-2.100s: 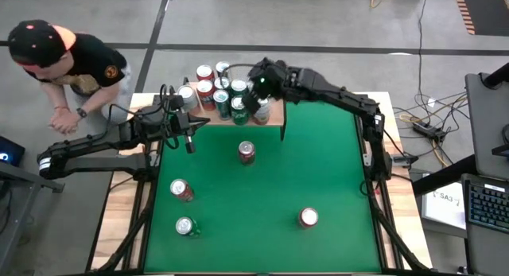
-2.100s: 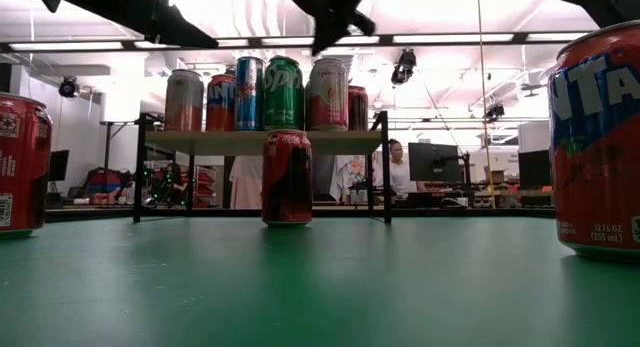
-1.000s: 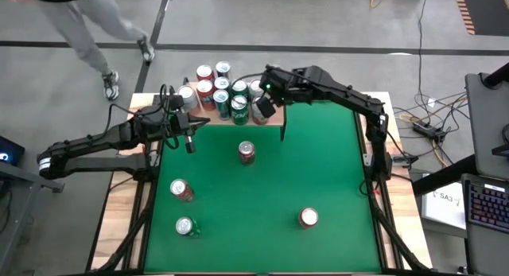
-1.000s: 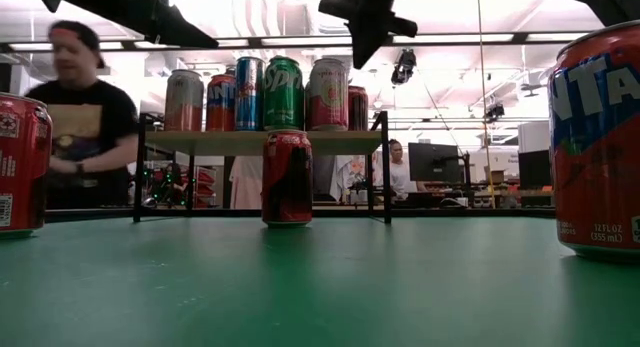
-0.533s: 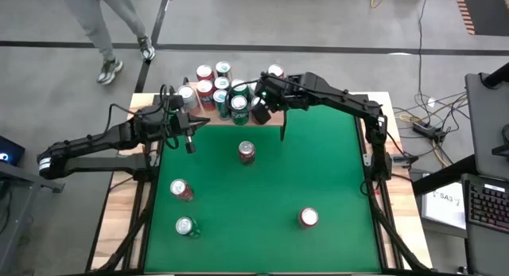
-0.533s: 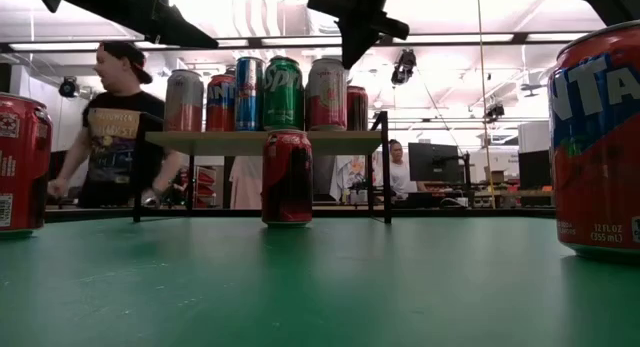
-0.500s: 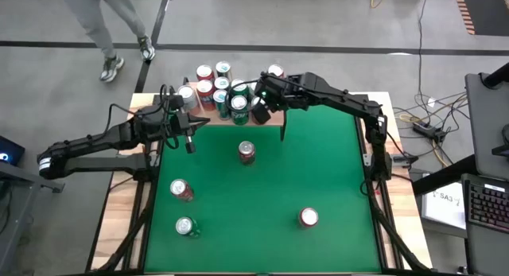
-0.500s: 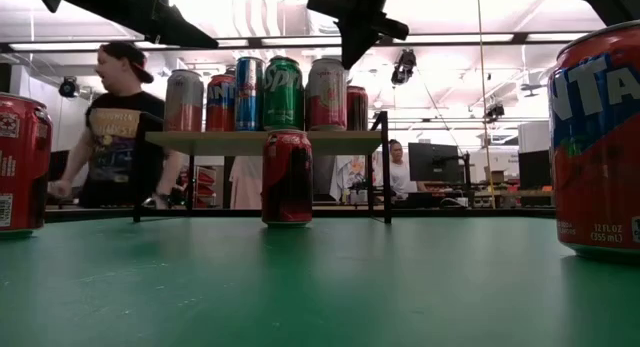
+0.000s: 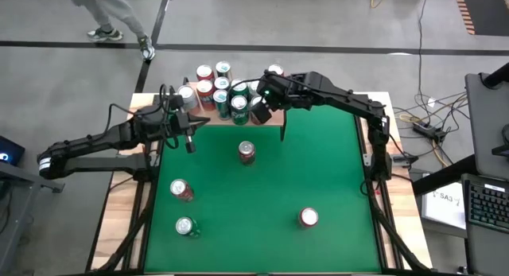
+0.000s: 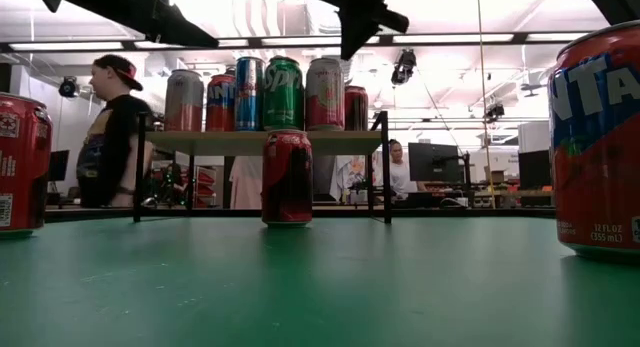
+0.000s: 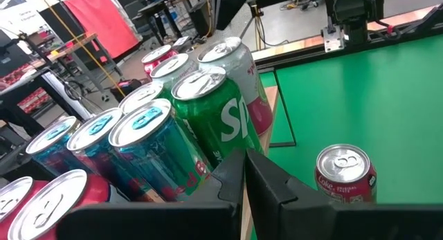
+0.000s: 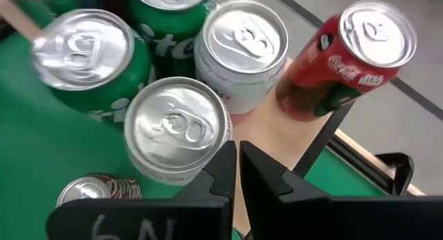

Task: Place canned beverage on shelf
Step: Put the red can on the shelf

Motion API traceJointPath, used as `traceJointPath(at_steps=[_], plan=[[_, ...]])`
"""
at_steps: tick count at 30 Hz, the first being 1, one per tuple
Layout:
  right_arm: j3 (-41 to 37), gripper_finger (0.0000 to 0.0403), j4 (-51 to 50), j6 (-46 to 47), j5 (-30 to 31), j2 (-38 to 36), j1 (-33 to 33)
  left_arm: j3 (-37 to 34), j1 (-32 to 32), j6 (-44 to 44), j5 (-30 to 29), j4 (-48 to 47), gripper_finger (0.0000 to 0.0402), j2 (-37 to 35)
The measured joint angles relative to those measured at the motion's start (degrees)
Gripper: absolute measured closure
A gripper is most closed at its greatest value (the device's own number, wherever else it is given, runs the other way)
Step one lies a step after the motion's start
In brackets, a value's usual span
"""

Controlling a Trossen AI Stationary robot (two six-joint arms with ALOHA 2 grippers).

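Observation:
The shelf (image 9: 275, 110) stands at the table's far edge, its light-wood board (image 10: 200, 142) on thin black legs, with several cans upright on it. Four more cans stand on the green table: a red one (image 9: 246, 152) just in front of the shelf, two at the left (image 9: 181, 190) (image 9: 186, 226) and one at the right (image 9: 308, 218). My right gripper (image 12: 237, 164) hangs shut and empty above the shelf's right part, over a silver-topped can (image 12: 176, 126). My left gripper (image 11: 243, 176) waits shut and empty near the shelf's left front corner (image 9: 189, 141).
A red Coca-Cola can (image 12: 360, 46) stands at the shelf's far right end, beside bare wood (image 12: 277, 140). A person (image 10: 108, 127) walks behind the table at the far left. Open green surface lies in the table's middle and near part.
My right gripper, still shut, has drifted a little toward the table's right above the shelf, and the arm has uncovered a can at the shelf's far right. A person has walked past behind the table's far left corner.

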Motion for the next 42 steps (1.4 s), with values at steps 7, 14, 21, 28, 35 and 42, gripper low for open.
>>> traceJointPath(at_steps=[7,14,21,28,35,42], plan=[[1.98,0.039,-0.24,-3.16,-5.83,-0.75,3.48,0.0,-0.63,-2.75,3.88,1.96,0.0402,0.0],[1.86,0.039,-2.04,-5.13,-14.87,-0.87,7.98,-0.2,-5.4,-10.54,5.54,2.01,0.0402,0.0],[0.99,0.039,-3.01,-4.95,-19.89,-0.83,12.91,-0.52,-15.2,-15.52,5.48,2.98,0.0402,0.13],[-3.18,0.039,-2.66,-14.08,-16.91,-0.83,18.6,-2.42,-25.03,-17.19,1.73,9.45,0.0402,1.11],[-9.44,0.039,2.21,-18.62,-14.05,-1.13,22.02,-3.19,-29.4,-18.13,-5.28,12.9,0.0402,7.06],[-23.16,0.039,12.63,-19.76,-13.34,-4.81,22.33,-3.21,-29.4,-19.88,-8.6,13.46,0.0402,15.62]])
